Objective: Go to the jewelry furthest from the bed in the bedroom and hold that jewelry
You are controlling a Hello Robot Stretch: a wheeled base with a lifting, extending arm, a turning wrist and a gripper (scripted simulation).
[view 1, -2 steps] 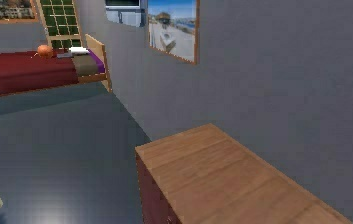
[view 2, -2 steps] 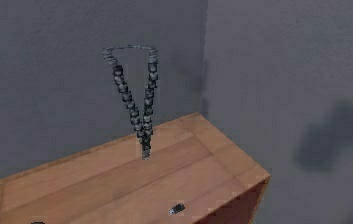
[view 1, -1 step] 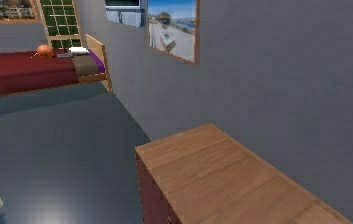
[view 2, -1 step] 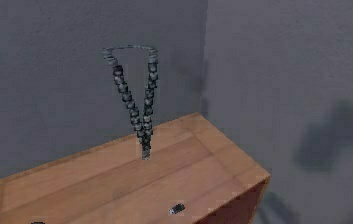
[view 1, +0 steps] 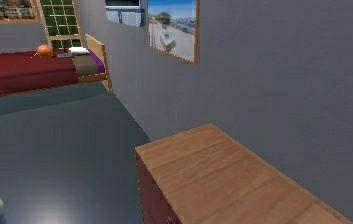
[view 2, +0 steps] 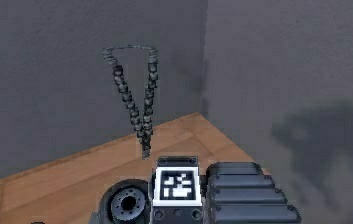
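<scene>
1. Nearest you, at the arm side view's bottom edge, is the arm's dark housing with its white marker square (view 2: 179, 186). Left of it sits the claw (view 2: 125, 204), a round dark body. Its fingers cannot be made out, so you cannot tell whether they are apart, together or on anything, nor whether it holds anything.
2. Target: a dark beaded necklace (view 2: 134, 95). It is a long narrow loop seen against the grey wall, wide at the top, with the strands meeting at a lower tip. The tip comes down over the wooden dresser top (view 2: 44, 185). You cannot tell whether it is touching or clear.
3. Forward view: the dresser (view 1: 224, 175) is at lower right, and the bed (view 1: 29, 72) is well apart at far left.
4. Handling, judged: light and limp. The beads are likely slick and prone to roll. Expect it to drape and swing.
5. Take hold across both strands near where they meet, not on a single bead. Don't tug, as the string may be fragile.
</scene>
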